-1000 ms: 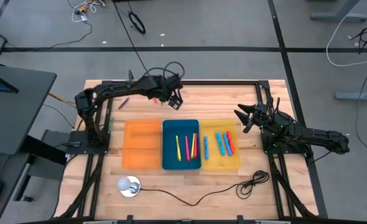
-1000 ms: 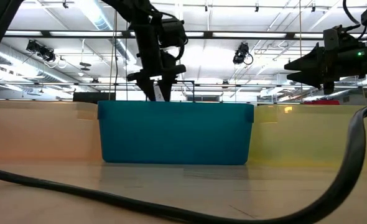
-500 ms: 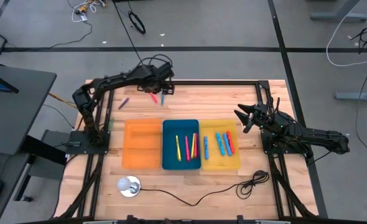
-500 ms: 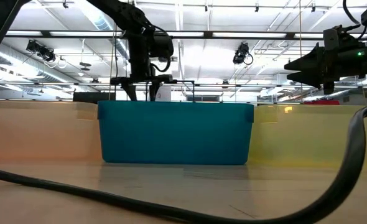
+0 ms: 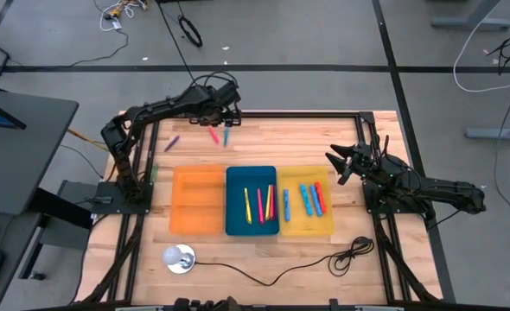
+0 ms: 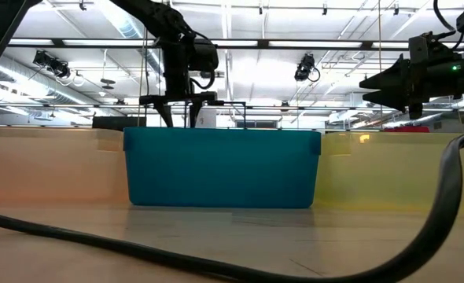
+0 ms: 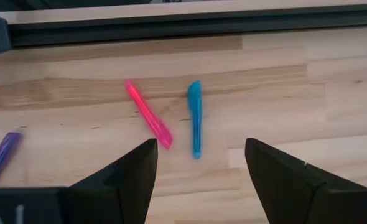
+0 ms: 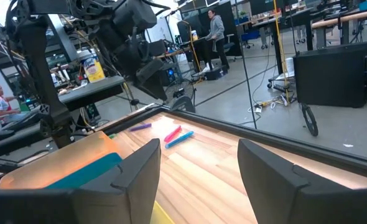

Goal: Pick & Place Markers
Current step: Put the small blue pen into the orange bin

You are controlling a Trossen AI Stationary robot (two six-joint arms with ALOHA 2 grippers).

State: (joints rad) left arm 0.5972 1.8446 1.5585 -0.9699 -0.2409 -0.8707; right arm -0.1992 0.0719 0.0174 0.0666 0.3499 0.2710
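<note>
Left jaws (image 5: pixel 219 120): spread wide and holding nothing, hovering over the far edge of the surface (image 5: pixel 272 142), beyond the blue tray (image 5: pixel 251 200).
Pink marker (image 7: pixel 148 114): lying loose on the wood just beyond my left fingertips (image 7: pixel 137 171), on the far side of the blue tray.
Blue marker (image 7: pixel 195 127): right beside the pink one, not touching it, both flat on the wood.
Purple marker (image 5: pixel 172 142): also past the blue tray, off toward the orange tray's (image 5: pixel 197 199) far corner, apart from the other two.
Blue tray: holds yellow and pink markers (image 5: pixel 259 204) lying lengthwise.
Yellow tray (image 5: pixel 305 200): touching the blue tray's side, with blue and red markers inside.
Right jaws (image 5: pixel 334 165): parted, gripping nothing, waiting beside the yellow tray, on the side away from the blue tray.
</note>
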